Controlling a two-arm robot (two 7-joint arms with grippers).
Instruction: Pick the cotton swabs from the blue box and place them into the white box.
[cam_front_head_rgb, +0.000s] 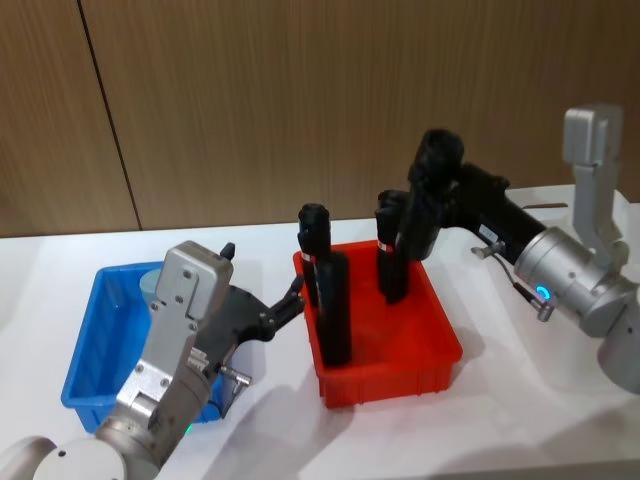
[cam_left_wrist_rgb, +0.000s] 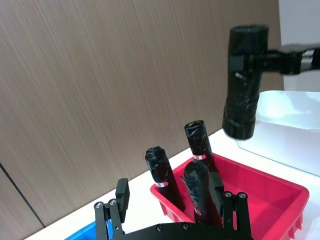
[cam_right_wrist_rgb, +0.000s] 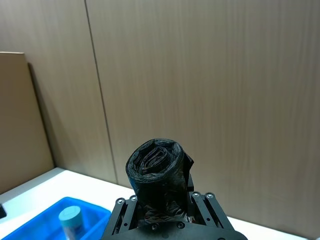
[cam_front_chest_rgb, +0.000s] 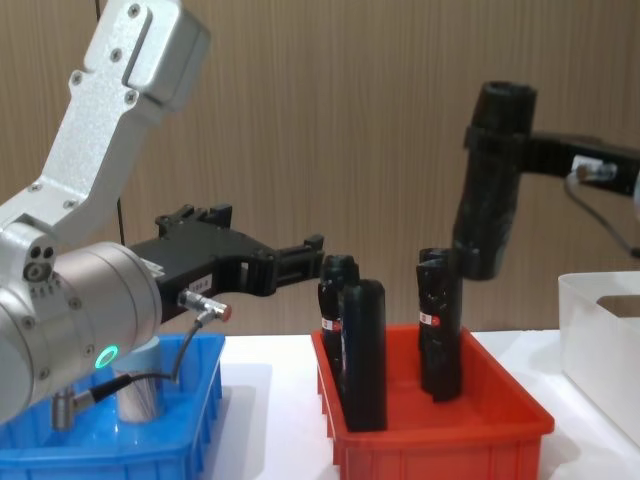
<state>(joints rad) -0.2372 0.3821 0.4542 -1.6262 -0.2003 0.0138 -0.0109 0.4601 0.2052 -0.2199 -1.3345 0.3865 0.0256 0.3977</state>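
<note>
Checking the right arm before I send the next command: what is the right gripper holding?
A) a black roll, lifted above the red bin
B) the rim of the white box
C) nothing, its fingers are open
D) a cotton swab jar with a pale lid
A: the right gripper is shut on a black roll that hangs clear above the red bin, as the head view also shows.

Four black cylinders (cam_front_chest_rgb: 362, 350) are showing: three standing in the one red bin (cam_front_head_rgb: 440, 350) and one raised above it. One cotton swabs jar (cam_right_wrist_rgb: 69, 220) is sitting in the one blue box (cam_front_head_rgb: 95, 340). One white box (cam_front_chest_rgb: 600, 320) is standing far right.
</note>
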